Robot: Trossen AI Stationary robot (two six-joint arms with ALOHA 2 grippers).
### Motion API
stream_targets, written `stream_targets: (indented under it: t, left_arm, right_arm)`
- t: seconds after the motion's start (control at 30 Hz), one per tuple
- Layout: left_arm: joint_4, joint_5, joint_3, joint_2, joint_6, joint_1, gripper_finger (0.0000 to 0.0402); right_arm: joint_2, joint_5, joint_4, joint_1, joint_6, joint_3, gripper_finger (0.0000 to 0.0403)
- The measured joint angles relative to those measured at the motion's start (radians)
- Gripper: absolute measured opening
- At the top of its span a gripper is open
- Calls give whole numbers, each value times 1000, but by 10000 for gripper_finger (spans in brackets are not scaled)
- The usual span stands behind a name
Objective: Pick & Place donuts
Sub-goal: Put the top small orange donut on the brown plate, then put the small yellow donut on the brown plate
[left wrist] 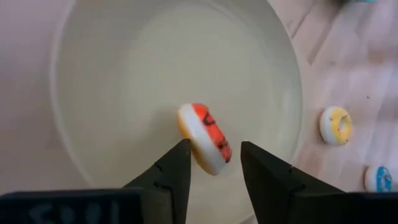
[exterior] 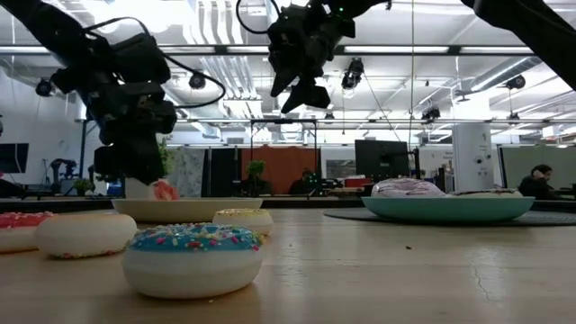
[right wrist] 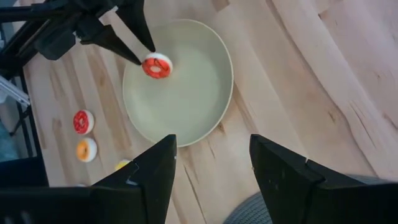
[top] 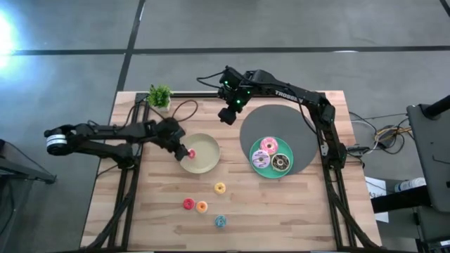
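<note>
A red-frosted mini donut stands tilted on its edge over the cream plate, just past the tips of my open left gripper. In the high view this gripper is at the plate's left rim. My right gripper hangs open, high above the table's far part, with nothing between its fingers. Pink, white-lilac and chocolate donuts lie on the teal plate. Yellow, red, orange and blue mini donuts lie on the table. My left gripper comes at the red-frosted donut slanting down from the table's left. The donut's rim shows right at one fingertip, while the other fingertip stands apart from it. I cannot tell whether any finger touches the donut.
The teal plate sits on a round grey mat at the table's right. A small green plant stands at the far left corner, with a cable beside it. Bare wood lies at the table's near left and near right.
</note>
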Motion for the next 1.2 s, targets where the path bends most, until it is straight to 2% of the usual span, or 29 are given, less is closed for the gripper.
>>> stream_targets:
  t: [0.37, 0.53, 0.7, 0.97, 1.2]
  left_arm:
    - [-349, -172, 146, -23, 106, 0, 115]
    - [-341, -171, 218, -121, 181, -19, 115]
    - [-345, -181, 261, -230, 196, -20, 115]
    - [-351, -178, 259, -358, 131, -25, 115]
    - [-348, -178, 259, -379, 161, -26, 115]
  right_arm:
    - [0, 3, -23, 4, -46, -2, 196]
    - [0, 101, -106, 78, -234, -17, 196]
    - [0, 120, -104, 196, -331, -106, 194]
    - [2, 193, 121, 355, -260, -321, 171]
    - [1, 370, 326, 491, -210, -431, 171]
